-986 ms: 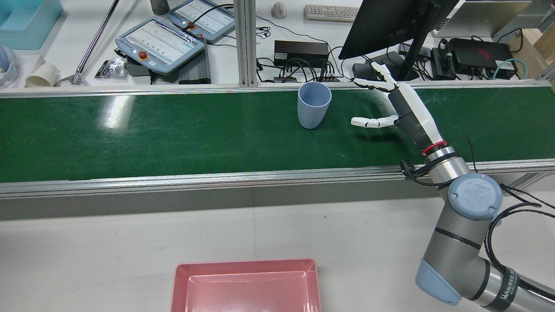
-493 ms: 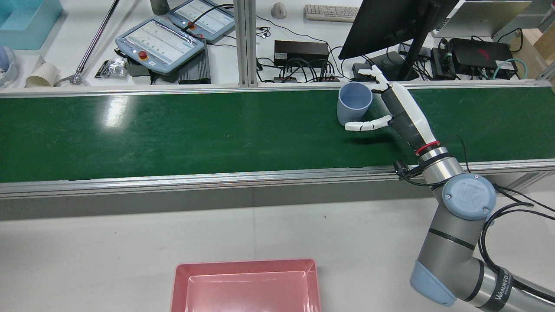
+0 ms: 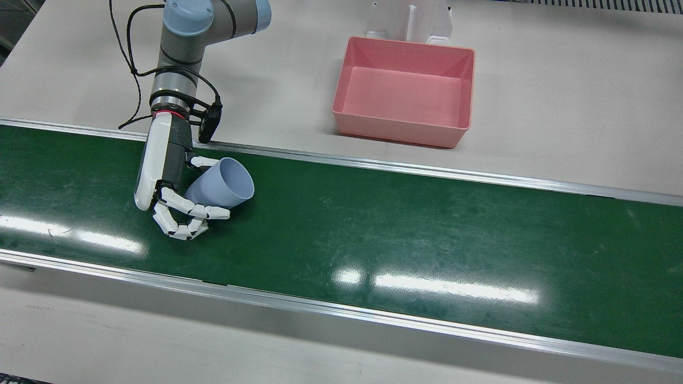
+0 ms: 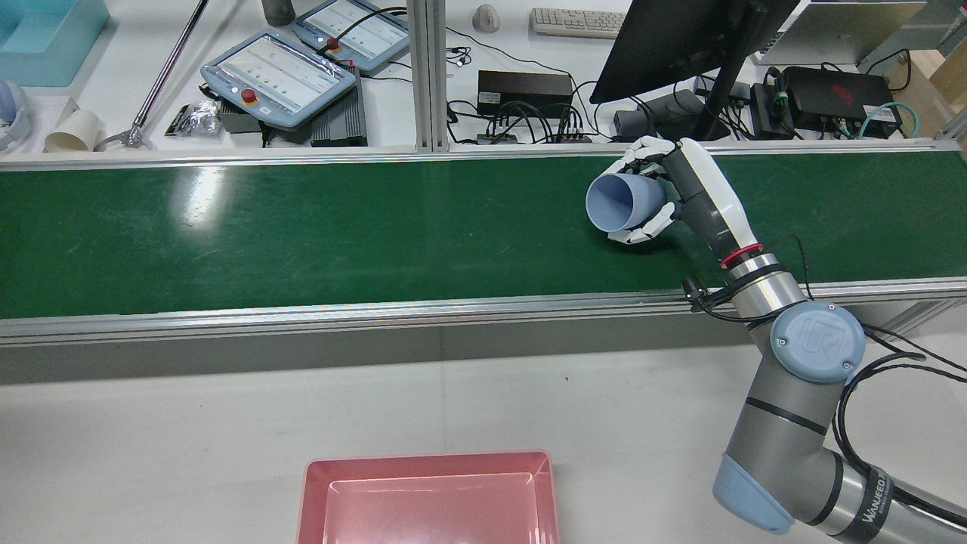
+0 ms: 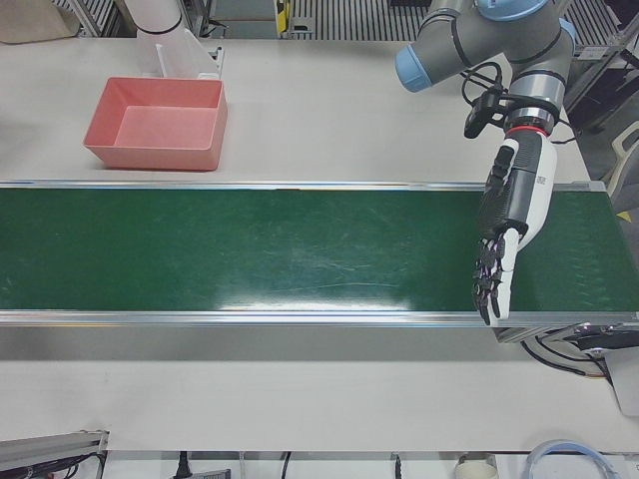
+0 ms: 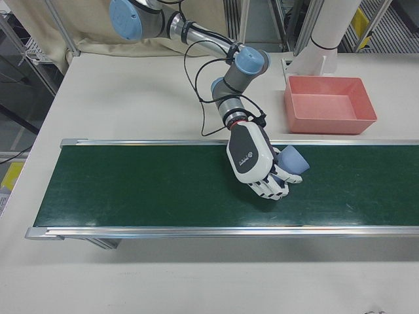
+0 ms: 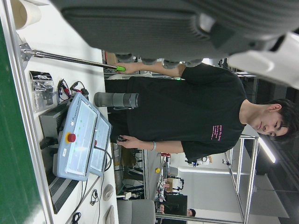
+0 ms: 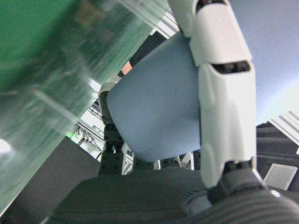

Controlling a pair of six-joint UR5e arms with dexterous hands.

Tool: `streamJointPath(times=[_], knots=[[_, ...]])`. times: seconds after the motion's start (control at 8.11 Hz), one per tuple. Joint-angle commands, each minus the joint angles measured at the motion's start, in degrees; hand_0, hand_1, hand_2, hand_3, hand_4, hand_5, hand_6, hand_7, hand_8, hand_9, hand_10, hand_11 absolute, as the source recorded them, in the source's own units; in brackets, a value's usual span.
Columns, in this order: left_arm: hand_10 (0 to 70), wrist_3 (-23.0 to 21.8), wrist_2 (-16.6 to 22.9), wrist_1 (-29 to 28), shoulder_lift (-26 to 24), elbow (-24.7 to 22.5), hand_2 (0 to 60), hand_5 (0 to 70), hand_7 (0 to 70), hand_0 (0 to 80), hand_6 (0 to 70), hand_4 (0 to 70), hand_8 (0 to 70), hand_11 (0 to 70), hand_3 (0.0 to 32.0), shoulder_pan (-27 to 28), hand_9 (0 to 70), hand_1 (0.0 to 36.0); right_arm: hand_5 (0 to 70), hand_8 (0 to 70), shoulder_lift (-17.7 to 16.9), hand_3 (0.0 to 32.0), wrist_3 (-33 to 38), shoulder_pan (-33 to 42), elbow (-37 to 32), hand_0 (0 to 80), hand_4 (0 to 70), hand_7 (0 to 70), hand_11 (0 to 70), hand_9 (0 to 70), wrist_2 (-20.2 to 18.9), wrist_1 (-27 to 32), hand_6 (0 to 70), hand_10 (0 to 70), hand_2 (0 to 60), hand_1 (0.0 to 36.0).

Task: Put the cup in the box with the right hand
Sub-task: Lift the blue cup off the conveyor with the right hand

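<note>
My right hand [image 3: 169,198] is shut on a pale blue cup [image 3: 223,184] just above the green belt [image 3: 405,234]. The cup [image 4: 622,201] is tipped on its side, with its mouth turned away from the arm. The fingers [image 8: 223,88] wrap its wall [image 8: 156,112], as the right-front view also shows for hand [image 6: 254,162] and cup [image 6: 292,161]. The pink box [image 3: 401,131] stands empty on the white table beyond the belt's near rail, well apart from the cup. My left hand [image 5: 505,239] hangs open over the belt's other end, holding nothing.
Aluminium rails [image 4: 378,308] edge the belt. Behind it sit teach pendants [image 4: 278,74], a monitor [image 4: 680,38] and cables. A person [image 7: 187,112] stands at that bench. The box [image 4: 427,459] lies at the table's near edge in the rear view.
The cup travelled rightward along the belt into my right hand. The fingers closed around it, lifted it and tipped it onto its side.
</note>
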Motion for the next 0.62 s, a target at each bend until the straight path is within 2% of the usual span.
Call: streamJointPath(times=[0.0, 0.12, 0.25, 0.49], knots=[[0.0, 0.0, 0.0, 0.1, 0.1, 0.0, 0.0, 0.0, 0.0, 0.0, 0.0, 0.0, 0.0, 0.0, 0.0, 0.0, 0.0, 0.0, 30.1, 70.0, 0.1, 0.0, 0.2, 2.5, 6.9, 77.5, 70.0, 70.0, 70.0, 70.0, -0.1, 1.2, 58.2, 70.0, 60.0, 36.0], [0.0, 0.0, 0.0, 0.0, 0.1, 0.0, 0.0, 0.0, 0.0, 0.0, 0.0, 0.0, 0.0, 0.0, 0.0, 0.0, 0.0, 0.0, 30.3, 70.0, 0.1, 0.0, -0.8, 3.3, 10.5, 79.3, 70.0, 70.0, 70.0, 70.0, -0.3, 1.3, 58.4, 70.0, 60.0, 36.0], [0.0, 0.0, 0.0, 0.0, 0.0, 0.1, 0.0, 0.0, 0.0, 0.0, 0.0, 0.0, 0.0, 0.0, 0.0, 0.0, 0.0, 0.0, 30.2, 70.0, 0.3, 0.0, -2.7, 3.2, 12.6, 75.6, 70.0, 70.0, 70.0, 70.0, -0.3, 1.5, 57.4, 70.0, 60.0, 36.0], [0.0, 0.0, 0.0, 0.0, 0.0, 0.0, 0.0, 0.0, 0.0, 0.0, 0.0, 0.0, 0.0, 0.0, 0.0, 0.0, 0.0, 0.0, 29.5, 70.0, 0.9, 0.0, -8.5, -4.2, 18.4, 67.4, 70.0, 70.0, 70.0, 70.0, -0.7, 1.6, 54.0, 70.0, 60.0, 36.0]])
